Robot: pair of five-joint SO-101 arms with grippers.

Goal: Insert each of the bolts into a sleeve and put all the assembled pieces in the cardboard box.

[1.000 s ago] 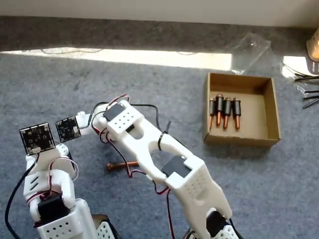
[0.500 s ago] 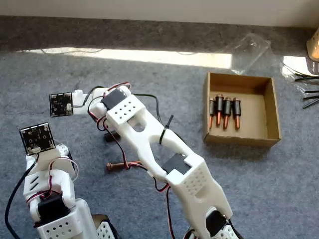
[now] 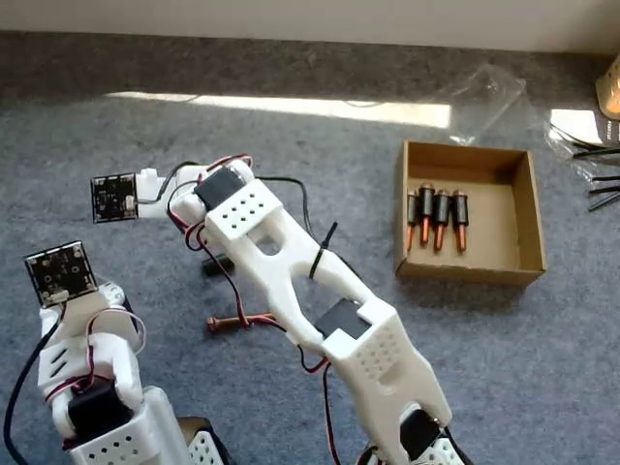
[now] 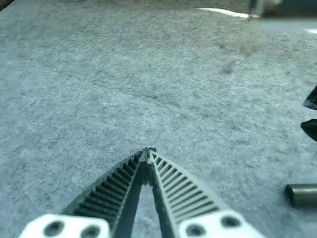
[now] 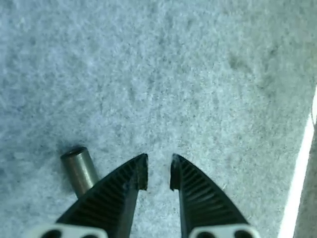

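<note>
**Obs: bolt + sleeve loose on carpet, 4 pcs in box**

- Bolt (image 3: 232, 322): lies flat on carpet (image 3: 504, 368), near front of table betw. the two arms. Long axis approx. left–right in high view, head at left end. Right part of shank hidden under right arm (image 3: 291, 281).
- Sleeve (image 3: 218, 263): dark, short, on carpet just behind bolt, apart from it. Axis hard to make out from above; part covered by arm and cables.
- R wrist view: sleeve (image 5: 79, 166) lies with open end toward far side and near end hidden behind one finger. It is just beside right gripper (image 5: 158, 172), outside the jaws. Jaws a narrow gap apart, nothing betw. them.
- Left gripper (image 4: 147, 152): jaws closed tip to tip, empty, over bare carpet.
- L wrist view: dark cylinder (image 4: 301, 194) cut off by frame edge, axis sideways; cannot tell if same sleeve. Two dark shapes (image 4: 311, 114) at that edge, not identifiable.
- Cardboard box (image 3: 465, 274): at right, well apart from arms. Four assembled pieces (image 3: 436, 218) side by side, axes parallel, dark sleeves at far end, copper tips pointing to near wall.
</note>
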